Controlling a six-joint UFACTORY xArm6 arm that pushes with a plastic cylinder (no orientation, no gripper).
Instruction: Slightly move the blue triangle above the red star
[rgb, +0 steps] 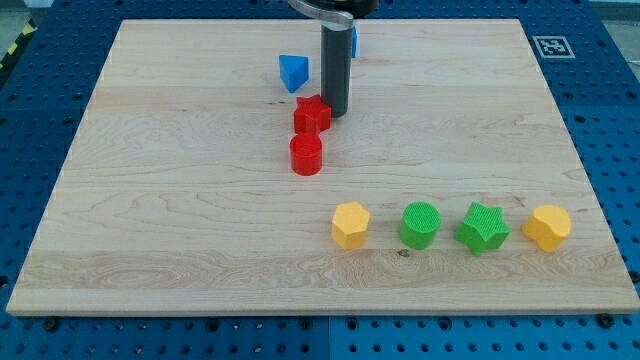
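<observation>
The blue triangle lies near the view's top, up and left of the red star. My tip touches the red star's right side. The star sits just above the red cylinder, nearly touching it. The rod hides most of the blue cube, of which only a sliver shows at the rod's right.
A row stands near the view's bottom right: yellow hexagon block, green cylinder, green star, yellow heart block. The wooden board lies on a blue pegboard table. A marker tag is at the top right corner.
</observation>
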